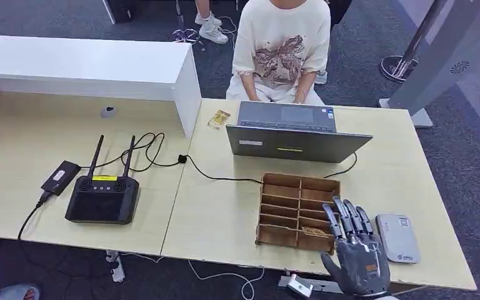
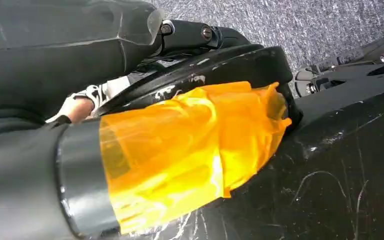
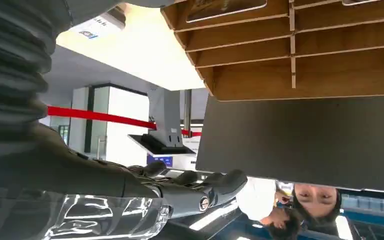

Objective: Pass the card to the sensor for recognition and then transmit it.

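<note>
Wood, pale and smooth, makes the table (image 1: 225,206) in the head view. On it stands a brown slotted organizer (image 1: 297,210) of thin board, its compartments long and narrow. A tan card (image 1: 314,232) lies in a near compartment, by the fingertips of the right hand (image 1: 354,250). That grey hand hovers over the box's near right corner, fingers straight and apart, grasping nothing. A flat grey rounded sensor (image 1: 398,238) lies just right of it. Behind the box stands a grey laptop (image 1: 297,134), with a seated person (image 1: 281,50) beyond.

Left wrist view: crinkled orange film (image 2: 190,150) over dark parts; the left hand's state I cannot tell.

Right wrist view: the hand's dark fingers (image 3: 200,182) extended, near the organizer's ribbed dividers (image 3: 290,45)
</note>
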